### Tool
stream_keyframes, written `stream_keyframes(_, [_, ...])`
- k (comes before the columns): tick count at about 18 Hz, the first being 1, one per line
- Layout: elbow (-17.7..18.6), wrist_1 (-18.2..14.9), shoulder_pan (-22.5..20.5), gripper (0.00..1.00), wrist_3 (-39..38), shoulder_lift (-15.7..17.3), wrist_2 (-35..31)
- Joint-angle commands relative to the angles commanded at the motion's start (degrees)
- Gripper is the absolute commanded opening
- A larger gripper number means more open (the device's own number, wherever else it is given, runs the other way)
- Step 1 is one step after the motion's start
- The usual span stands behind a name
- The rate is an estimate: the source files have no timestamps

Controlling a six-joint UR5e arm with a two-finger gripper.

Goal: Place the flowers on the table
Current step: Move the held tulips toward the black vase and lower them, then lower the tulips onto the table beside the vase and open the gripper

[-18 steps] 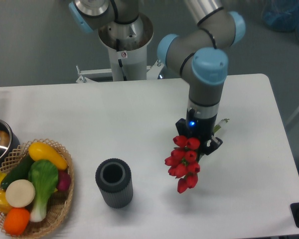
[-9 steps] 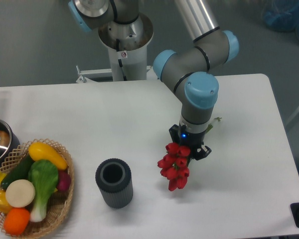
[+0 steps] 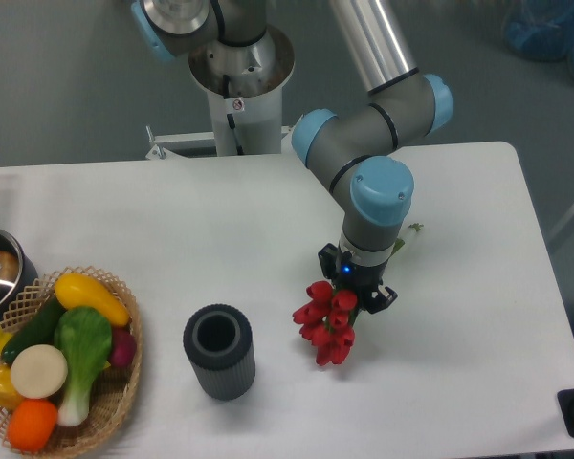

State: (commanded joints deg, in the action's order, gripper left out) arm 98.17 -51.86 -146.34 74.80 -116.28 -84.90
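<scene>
Right of the dark vase (image 3: 219,351), the end effector (image 3: 355,287) is clamped on the flowers (image 3: 325,320), red buds hanging low over the worktop (image 3: 220,229); lower gently until the bunch lies flat, then release well apart from the vase

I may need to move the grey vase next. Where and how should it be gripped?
Likely from above: the vase stands upright with its mouth open, so one jaw could go inside the rim and one outside. Its ribbed wall should also suit a side grip, from the right, away from the basket.
</scene>
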Motion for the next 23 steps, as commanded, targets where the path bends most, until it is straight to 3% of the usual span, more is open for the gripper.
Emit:
stream_keyframes(2, [-0.1, 0.0, 0.0, 0.52, 0.1, 0.0, 0.0])
stream_keyframes(4, [-0.4, 0.0, 0.0, 0.61, 0.1, -0.1, -0.3])
stream_keyframes(9, [-0.6, 0.1, 0.0, 0.66, 0.3, -0.1, -2.3])
stream_keyframes(15, [-0.8, 0.2, 0.0, 0.88, 2.0, 0.3, -2.3])
stream_keyframes(19, [-2.0, 0.3, 0.1, 0.98, 2.1, 0.8, -4.5])
stream_keyframes(23, [-4.6, 0.4, 0.2, 0.99, 1.9, 3.5, -8.9])
